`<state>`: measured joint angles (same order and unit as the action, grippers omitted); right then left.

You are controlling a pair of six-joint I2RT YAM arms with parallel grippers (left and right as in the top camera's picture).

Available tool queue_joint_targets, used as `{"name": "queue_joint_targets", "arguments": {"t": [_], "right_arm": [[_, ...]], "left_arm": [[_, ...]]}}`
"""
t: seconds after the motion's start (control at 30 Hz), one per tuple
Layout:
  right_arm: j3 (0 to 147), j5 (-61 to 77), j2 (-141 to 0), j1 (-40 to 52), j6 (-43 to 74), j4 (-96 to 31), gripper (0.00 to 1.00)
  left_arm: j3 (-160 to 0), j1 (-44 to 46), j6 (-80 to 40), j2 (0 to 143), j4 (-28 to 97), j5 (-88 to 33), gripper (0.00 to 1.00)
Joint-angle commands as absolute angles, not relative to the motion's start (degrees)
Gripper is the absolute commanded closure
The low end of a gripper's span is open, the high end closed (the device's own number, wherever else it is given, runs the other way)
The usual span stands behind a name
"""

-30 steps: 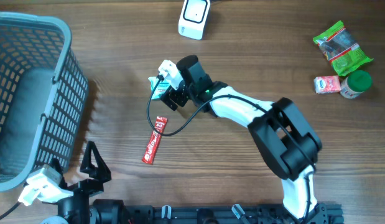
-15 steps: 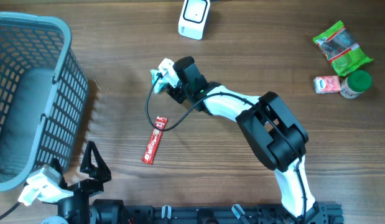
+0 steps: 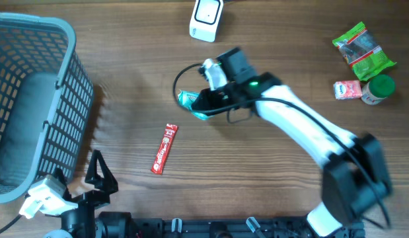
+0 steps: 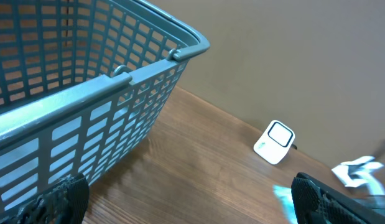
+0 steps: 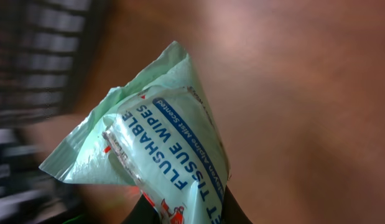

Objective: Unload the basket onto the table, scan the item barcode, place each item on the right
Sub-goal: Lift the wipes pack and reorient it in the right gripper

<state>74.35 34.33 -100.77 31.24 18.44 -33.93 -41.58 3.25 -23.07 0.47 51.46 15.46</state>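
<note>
Right gripper (image 3: 203,106), previously wide, now clamps the wipes pack (image 3: 188,100) — lifted mid-frame, ready for the scanner (image 3: 206,18) at top.

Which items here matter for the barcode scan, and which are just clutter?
In play: flushable wipes pack, held in the right gripper; white scanner.
Lying about: red snack stick, green bag, pink packet, green-lidded jar, basket.
</note>
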Motion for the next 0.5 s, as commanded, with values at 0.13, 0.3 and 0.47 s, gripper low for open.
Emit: {"name": "queue_joint_targets", "arguments": {"t": [0.13,0.3,0.47], "right_arm": [[74.76,56.88,-96.16,30.85,37.12,-42.63,0.96],[74.22,72.71,-96.27,30.85,45.78,-43.29,0.96],[74.17,71.07,-96.29,30.89,60.90,-43.46,0.96]], "left_arm": [[-41.56,2.92,-23.38,0.27,51.35,15.00,0.00],[-41.56,2.94,-23.38,0.27,51.35,15.00,0.00],[-41.56,2.92,-23.38,0.27,51.35,15.00,0.00]]}}
